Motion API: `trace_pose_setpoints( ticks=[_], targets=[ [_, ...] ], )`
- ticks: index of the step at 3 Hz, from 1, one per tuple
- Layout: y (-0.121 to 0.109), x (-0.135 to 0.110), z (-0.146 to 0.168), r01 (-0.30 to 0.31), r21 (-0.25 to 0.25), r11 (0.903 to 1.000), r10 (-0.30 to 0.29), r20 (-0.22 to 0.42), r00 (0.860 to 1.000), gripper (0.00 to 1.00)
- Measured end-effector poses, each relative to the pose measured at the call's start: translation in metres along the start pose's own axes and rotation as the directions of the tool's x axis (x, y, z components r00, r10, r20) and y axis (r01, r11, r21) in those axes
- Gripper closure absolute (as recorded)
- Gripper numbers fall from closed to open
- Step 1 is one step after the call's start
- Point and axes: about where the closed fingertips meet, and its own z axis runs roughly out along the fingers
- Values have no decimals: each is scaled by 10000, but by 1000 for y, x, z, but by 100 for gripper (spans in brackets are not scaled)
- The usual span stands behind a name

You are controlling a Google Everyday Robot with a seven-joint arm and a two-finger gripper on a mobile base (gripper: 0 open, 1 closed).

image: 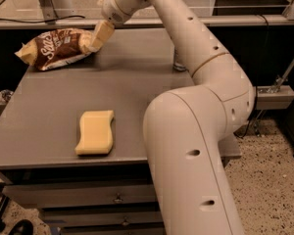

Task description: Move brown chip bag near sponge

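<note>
End effector [101, 35] is right at the brown chip bag's [56, 48] right end, at the table's [152, 82] far-left corner. It's open, not clenched. The sponge [95, 132] sits well apart, near the front edge. The worry: a shallow pinch on crinkly foil could slip mid-carry.
</note>
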Motion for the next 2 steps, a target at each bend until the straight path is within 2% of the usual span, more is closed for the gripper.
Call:
trace_pose_setpoints(
  ticks=[1,2],
  targets=[
    [26,-13,18,-670,-585,9960,690,338,9970,0],
    [54,-16,22,-1228,-1041,9870,1276,402,9910,0]
  ],
)
